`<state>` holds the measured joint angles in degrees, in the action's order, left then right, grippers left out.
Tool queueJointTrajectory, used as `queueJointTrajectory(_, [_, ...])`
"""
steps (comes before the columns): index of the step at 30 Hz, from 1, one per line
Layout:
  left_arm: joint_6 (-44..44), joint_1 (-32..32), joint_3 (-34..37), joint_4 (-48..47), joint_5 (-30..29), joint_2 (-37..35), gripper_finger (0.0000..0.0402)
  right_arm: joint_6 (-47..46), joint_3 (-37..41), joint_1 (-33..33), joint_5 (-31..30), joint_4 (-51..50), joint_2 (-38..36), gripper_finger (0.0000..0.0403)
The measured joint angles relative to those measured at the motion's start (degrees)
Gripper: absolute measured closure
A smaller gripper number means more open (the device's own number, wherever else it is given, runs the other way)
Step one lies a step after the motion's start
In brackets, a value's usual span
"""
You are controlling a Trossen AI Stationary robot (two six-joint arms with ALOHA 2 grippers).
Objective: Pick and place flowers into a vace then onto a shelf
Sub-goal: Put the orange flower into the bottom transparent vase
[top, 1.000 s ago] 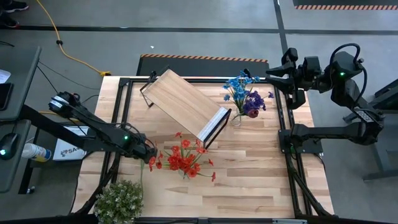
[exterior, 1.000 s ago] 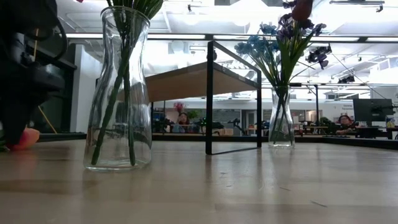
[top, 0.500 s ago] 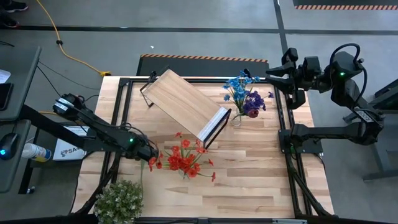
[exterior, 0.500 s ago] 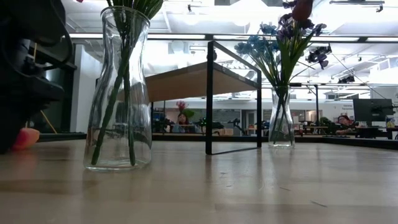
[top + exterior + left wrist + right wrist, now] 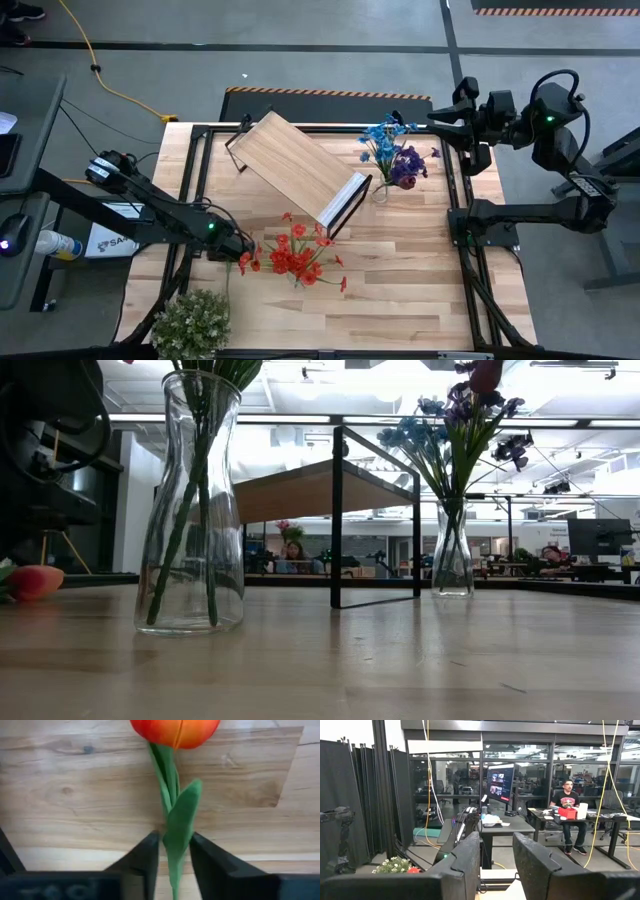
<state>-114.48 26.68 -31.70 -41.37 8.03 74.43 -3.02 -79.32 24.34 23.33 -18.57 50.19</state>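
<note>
An orange-red flower (image 5: 175, 727) lies on the table near the left edge, with its bloom (image 5: 35, 580) resting on the wood. My left gripper (image 5: 240, 248) is low over it, closing on its green stem. To its right a glass vase (image 5: 195, 510) holds red flowers (image 5: 295, 255). A second vase (image 5: 452, 550) with blue and purple flowers (image 5: 392, 155) stands by the shelf (image 5: 300, 165). The shelf stands askew on the far half of the table. My right gripper (image 5: 495, 850) waits open, raised off the table's far right corner. My left gripper has the flower's stem and a leaf (image 5: 177, 835) between its two fingers (image 5: 150, 852), a short way below the bloom. The fingers come slanting down from above and lie across the stem. The flower lies flat on the table.
A bushy pale green-white plant (image 5: 192, 322) stands at the near left corner. Black frame rails (image 5: 195, 190) run along the table's left and right sides. Bare wood lies near the front edge (image 5: 400, 300). People sit at desks in the room beyond.
My left gripper has edged toward the table's near edge, closer to the orange-red flower. In the low view its dark body has drawn clear of the bloom, which now shows whole on the table.
</note>
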Motion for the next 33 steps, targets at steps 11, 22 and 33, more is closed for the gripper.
queueJointTrajectory(11, [-4.71,0.00,-0.11,-0.62,-1.32,-0.02,0.0374,0.02,-0.01,0.00,0.02,-0.02,0.00,0.0292])
queueJointTrajectory(22, [-9.80,0.04,-0.22,-0.65,-6.49,-0.11,0.0373,0.02,-0.01,-0.01,0.04,-0.02,0.00,0.0292])
queueJointTrajectory(33, [-13.35,-0.09,-4.05,-9.09,-11.79,-0.37,0.0372,0.02,-0.01,0.00,0.04,-0.02,0.00,0.0292])
